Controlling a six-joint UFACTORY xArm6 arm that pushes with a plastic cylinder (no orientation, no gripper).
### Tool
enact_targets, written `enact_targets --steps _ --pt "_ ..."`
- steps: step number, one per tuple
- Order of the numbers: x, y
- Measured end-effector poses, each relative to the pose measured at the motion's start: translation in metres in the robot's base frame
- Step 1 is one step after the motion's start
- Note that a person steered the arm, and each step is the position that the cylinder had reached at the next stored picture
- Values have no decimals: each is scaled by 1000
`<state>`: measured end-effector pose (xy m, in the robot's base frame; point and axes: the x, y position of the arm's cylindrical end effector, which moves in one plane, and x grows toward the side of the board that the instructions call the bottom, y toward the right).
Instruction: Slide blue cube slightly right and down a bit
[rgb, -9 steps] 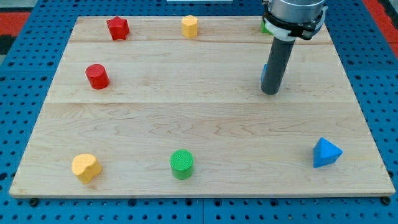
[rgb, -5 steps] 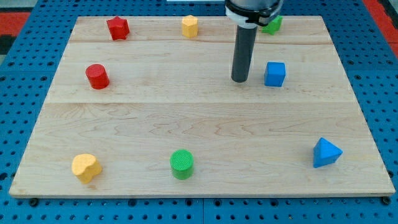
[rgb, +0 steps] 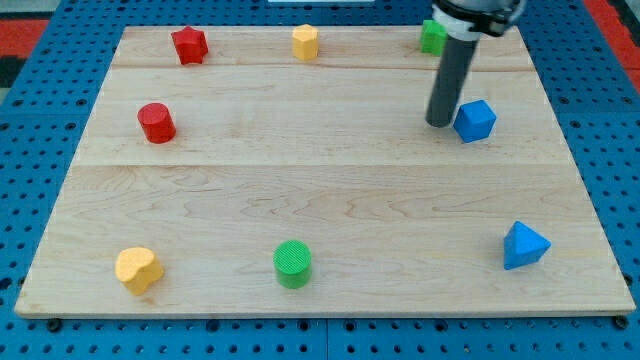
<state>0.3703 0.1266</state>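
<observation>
Tip (rgb: 439, 123) touches blue cube (rgb: 475, 121) from view's left.

Pale matt wood-grain board (rgb: 300, 190); just right of my tip (rgb: 438, 123), blue cube (rgb: 475, 120) looks smooth matt plastic.

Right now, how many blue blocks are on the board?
2. The blue cube sits at the view's right, just right of my tip; the blue pyramid lies near the bottom right corner. None seem hidden.
</observation>
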Motion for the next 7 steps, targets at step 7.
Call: enact_targets --steps 7 --pt "-12 78"
